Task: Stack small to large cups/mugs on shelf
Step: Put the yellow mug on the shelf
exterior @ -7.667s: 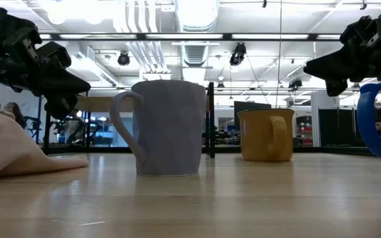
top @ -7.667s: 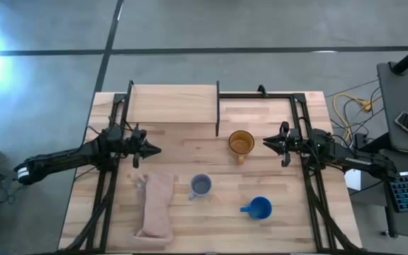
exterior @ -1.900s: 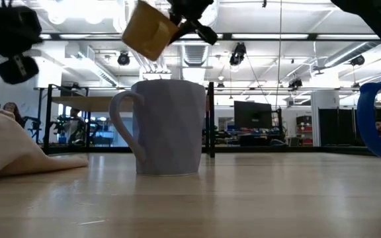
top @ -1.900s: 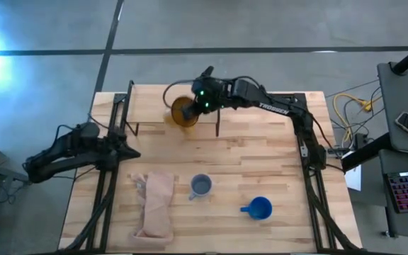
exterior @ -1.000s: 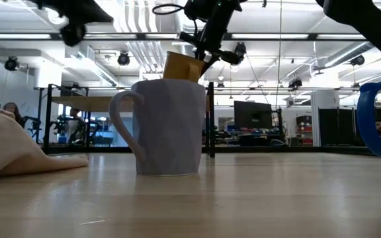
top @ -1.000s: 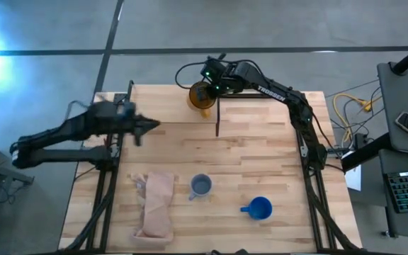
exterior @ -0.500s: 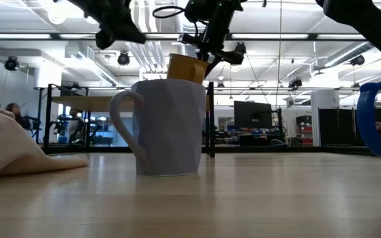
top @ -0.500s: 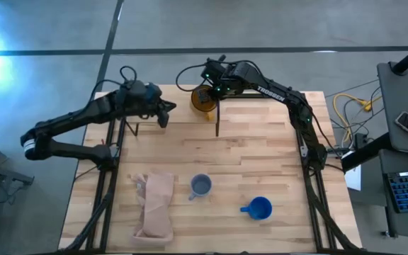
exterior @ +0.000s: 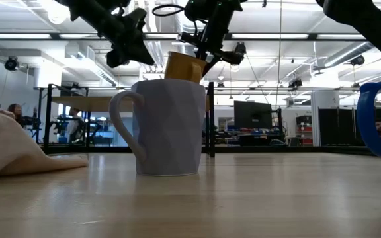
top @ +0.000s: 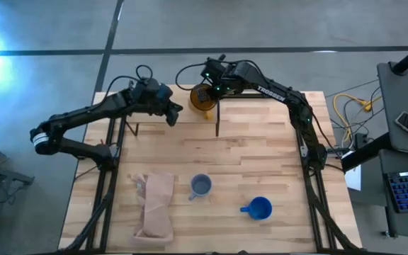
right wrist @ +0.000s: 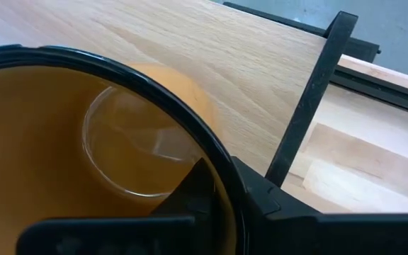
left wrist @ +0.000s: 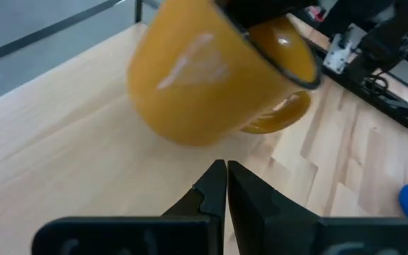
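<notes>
The yellow-orange mug hangs tilted over the right end of the light-wood shelf, held by my right gripper. It also shows in the low view and the left wrist view. My left gripper is shut and empty above the shelf, just left of the mug, its tips close to the mug's side. The pale grey-blue mug and the bright blue mug stand upright on the tabletop near the front. My right gripper holds the yellow mug by its dark rim, one finger inside the mug and one outside. The fingers come slanting down from the table's right. The mug is tilted; whether its base touches the shelf is hidden.
A tan cloth lies crumpled at the front left of the table. A black shelf post stands right beside the held mug, with more black frame rails along the table's sides. The shelf board left of the mug is bare wood.
My left gripper has swung up from the table's left side toward the far edge and to the right, over the shelf, and now stands close to the yellow mug. My right gripper keeps the mug over the shelf's right end.
</notes>
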`<state>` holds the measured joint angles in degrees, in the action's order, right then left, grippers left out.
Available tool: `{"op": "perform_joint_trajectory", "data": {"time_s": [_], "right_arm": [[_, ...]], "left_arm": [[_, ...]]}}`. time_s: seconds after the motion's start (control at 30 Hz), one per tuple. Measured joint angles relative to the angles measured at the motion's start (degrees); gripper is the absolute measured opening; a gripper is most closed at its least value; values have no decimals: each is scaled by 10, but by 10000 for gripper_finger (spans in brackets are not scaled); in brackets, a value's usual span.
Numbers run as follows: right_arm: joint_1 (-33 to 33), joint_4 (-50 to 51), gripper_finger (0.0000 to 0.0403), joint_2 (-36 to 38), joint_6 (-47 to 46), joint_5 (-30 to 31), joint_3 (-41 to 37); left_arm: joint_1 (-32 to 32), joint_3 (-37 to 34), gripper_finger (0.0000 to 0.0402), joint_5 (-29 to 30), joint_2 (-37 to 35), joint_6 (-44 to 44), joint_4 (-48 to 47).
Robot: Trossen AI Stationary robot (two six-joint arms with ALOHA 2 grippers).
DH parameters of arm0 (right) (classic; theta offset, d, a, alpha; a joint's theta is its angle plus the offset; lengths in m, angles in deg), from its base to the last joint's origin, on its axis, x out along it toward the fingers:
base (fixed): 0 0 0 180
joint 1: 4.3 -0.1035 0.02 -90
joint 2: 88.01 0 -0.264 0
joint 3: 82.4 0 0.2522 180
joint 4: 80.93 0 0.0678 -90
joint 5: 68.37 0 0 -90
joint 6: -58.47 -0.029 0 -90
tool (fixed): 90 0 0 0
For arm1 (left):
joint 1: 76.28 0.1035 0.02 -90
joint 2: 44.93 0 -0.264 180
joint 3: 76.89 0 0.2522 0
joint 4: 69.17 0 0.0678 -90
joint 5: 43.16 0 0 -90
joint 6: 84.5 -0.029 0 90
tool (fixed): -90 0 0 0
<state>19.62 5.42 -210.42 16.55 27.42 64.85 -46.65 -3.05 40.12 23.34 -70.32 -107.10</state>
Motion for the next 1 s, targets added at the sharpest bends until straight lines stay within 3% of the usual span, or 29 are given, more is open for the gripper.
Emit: {"op": "perform_joint_trajectory", "data": {"time_s": [0.37, 1.0], "right_arm": [[-2, 0, 22, 0, 2, -2, -4], [-4, -13, 27, -2, 22, -15, -20]], "left_arm": [[33, -2, 0, 11, 17, 0, 37], [34, -4, 0, -14, 63, 2, 73]]}}
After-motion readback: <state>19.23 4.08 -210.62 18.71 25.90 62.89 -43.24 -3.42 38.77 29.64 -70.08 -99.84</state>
